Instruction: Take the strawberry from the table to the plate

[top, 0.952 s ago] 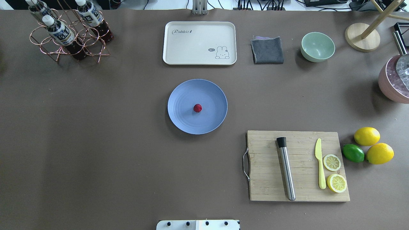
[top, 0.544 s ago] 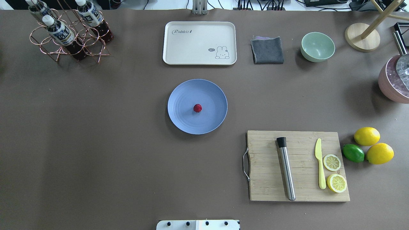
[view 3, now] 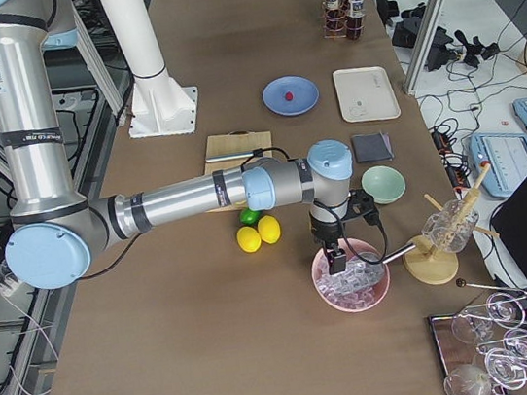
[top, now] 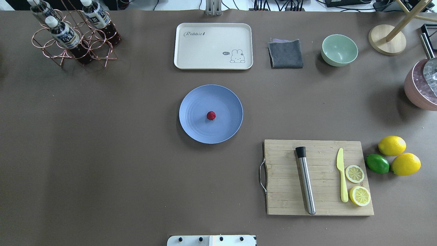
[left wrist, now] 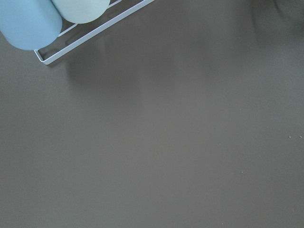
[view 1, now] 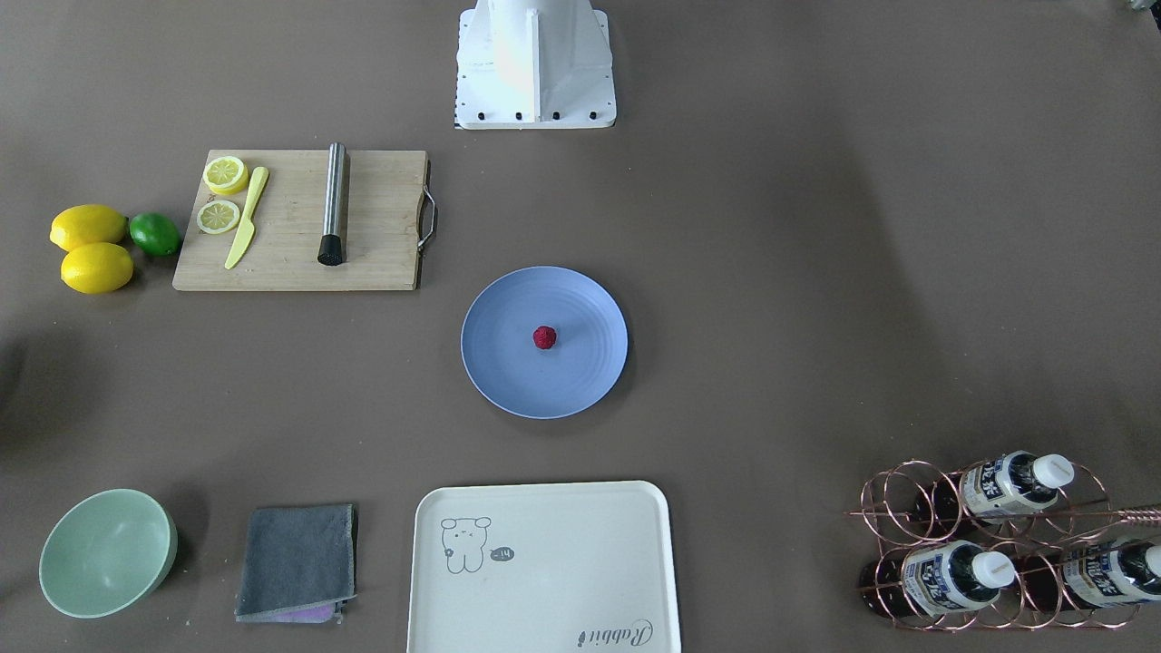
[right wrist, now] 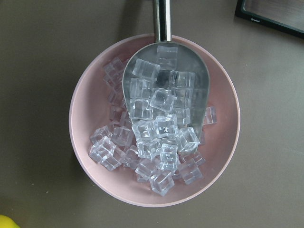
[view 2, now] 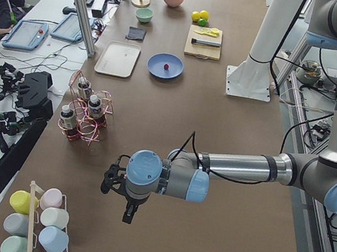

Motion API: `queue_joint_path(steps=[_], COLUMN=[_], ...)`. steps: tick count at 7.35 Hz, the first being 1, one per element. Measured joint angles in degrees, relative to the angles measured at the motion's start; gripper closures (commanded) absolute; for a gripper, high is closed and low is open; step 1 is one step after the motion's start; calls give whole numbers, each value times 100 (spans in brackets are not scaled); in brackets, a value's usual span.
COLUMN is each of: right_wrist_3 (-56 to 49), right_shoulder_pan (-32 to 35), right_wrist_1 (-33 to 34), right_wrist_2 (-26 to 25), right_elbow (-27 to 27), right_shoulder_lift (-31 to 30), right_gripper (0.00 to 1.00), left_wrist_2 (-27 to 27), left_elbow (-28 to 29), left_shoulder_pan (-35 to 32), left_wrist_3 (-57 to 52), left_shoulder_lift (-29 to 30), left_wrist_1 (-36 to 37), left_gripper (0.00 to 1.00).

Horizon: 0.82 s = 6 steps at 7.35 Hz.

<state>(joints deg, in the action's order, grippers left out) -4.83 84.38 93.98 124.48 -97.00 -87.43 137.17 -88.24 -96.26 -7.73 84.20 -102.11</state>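
Front-facing view: I see the strawberry (view 1: 544, 337) lying near the middle of the blue plate (view 1: 494, 372), which sits mid-desk (view 1: 816, 272).
Overhead view: the berry rests at the plate's centre. The cream tray (top: 213, 46) is beyond it and the cutting board (top: 317, 177) is off to the right.
Left-side view: my left arm (view 2: 239, 167) reaches over bare desk near the pastel cups (view 2: 53, 217), well apart from the plate. I cannot tell how far the left jaws are parted.
Right-side view: my right arm (view 3: 176, 205) hangs over the pink ice bowl (view 3: 380, 289). I cannot tell the right jaws' opening either.
Left wrist view: bare desk, with two cups at the corner.
Right wrist view: ice cubes and a metal scoop (right wrist: 164, 95) in the pink bowl.
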Motion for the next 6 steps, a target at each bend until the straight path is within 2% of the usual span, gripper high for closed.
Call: queue_joint_path(steps=[6], right_wrist_3=[0], right_shoulder_pan=[0], right_wrist_1=[-3], right_wrist_2=[6], right_elbow=[-18], right_shoulder_lift=[-2], right_gripper=[0], left_wrist_2=[156], left_elbow=[0], left_shoulder_pan=[-3], left_wrist_3=[0], left_shoulder_lift=[0], left_wrist_1=[-18], left_gripper=[2])
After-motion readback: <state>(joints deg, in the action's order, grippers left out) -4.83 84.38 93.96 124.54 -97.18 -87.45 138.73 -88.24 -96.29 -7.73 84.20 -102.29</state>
